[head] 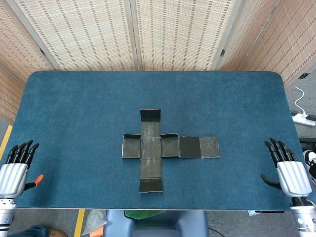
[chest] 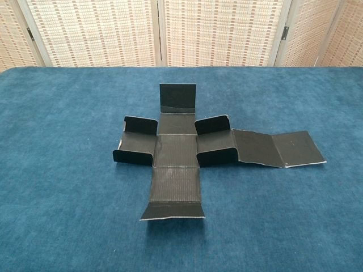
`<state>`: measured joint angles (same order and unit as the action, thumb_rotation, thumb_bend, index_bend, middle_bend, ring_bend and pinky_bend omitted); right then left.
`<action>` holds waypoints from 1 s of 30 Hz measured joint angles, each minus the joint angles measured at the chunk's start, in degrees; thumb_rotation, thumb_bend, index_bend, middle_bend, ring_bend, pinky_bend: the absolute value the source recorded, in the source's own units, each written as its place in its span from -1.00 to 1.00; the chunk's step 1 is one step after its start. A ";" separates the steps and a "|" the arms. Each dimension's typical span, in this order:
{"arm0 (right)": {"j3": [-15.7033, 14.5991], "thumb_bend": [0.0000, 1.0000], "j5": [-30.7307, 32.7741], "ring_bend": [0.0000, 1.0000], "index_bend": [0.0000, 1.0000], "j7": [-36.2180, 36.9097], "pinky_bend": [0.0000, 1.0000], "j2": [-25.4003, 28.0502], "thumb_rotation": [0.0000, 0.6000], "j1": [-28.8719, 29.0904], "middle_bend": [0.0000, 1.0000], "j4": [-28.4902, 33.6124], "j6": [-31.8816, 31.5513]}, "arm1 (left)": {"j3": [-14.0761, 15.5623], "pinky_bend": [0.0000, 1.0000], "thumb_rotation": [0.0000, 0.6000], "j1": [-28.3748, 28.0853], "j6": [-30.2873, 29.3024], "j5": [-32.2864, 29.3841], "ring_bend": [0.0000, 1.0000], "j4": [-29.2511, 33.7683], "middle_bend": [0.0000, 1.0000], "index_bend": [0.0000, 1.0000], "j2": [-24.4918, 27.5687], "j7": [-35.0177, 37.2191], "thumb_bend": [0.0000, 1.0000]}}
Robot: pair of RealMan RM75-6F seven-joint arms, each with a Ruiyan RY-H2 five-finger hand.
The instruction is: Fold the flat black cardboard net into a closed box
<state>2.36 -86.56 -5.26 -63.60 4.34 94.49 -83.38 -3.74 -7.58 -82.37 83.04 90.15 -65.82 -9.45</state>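
The black cardboard net (head: 160,149) lies spread in a cross shape at the middle of the blue table; in the chest view the black cardboard net (chest: 187,150) shows small flaps standing up at its far end and on both side panels, and a long two-panel arm reaching right. My left hand (head: 16,168) hovers at the table's front left corner, fingers extended and empty, far from the net. At the front right corner my right hand (head: 289,170) is likewise empty with fingers extended. Neither hand appears in the chest view.
The blue felt table (head: 74,108) is backed by woven folding screens (head: 148,29). A white power strip and cable (head: 303,117) lie on the floor past the right edge. An orange tip is on my left thumb.
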 measured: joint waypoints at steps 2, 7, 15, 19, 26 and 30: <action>0.17 -0.75 -0.11 -1.00 -1.00 0.28 -0.64 0.14 1.00 0.06 -1.00 0.19 -0.20 | -0.22 -0.93 1.00 0.09 -0.28 -0.46 -1.00 -0.38 -1.00 -1.00 -0.40 0.05 -0.61; 0.41 -0.75 -0.36 -1.00 -1.00 0.80 -0.64 0.42 1.00 0.25 -0.99 0.52 -0.34 | -0.24 -0.93 1.00 0.63 -0.96 -0.87 -1.00 -0.71 -1.00 -1.00 -0.77 0.78 -0.61; -0.31 -0.75 -1.41 -0.97 -1.00 0.26 -0.58 1.96 1.00 1.30 -0.99 2.76 1.75 | 0.52 -0.93 1.00 1.57 -2.48 0.51 -1.00 -1.17 -1.00 -1.00 -0.72 2.46 -0.61; -0.23 -0.75 -1.72 -0.72 -1.00 -1.18 -0.29 2.28 1.00 2.07 -0.93 4.07 2.56 | 0.85 -0.93 1.00 1.81 -3.00 1.39 -1.00 -1.40 -1.00 -1.00 -0.74 3.46 -0.61; 1.39 -0.75 1.66 0.14 -1.00 -4.40 0.72 1.11 1.00 4.93 -0.81 7.37 7.02 | 1.15 -0.93 1.00 1.97 -3.60 2.53 -1.00 -2.13 -1.00 -1.00 -0.64 4.23 -0.61; 2.56 -0.76 5.59 0.27 -1.00 -5.40 0.88 -0.22 1.00 8.49 -0.93 8.29 13.74 | 1.27 -0.93 1.00 1.86 -3.64 3.12 -1.00 -2.38 -1.00 -1.00 -0.85 5.11 -0.61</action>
<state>4.92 -80.97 -10.67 -63.82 12.83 102.79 -69.64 -2.47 -5.72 -86.01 86.16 87.77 -66.68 -4.34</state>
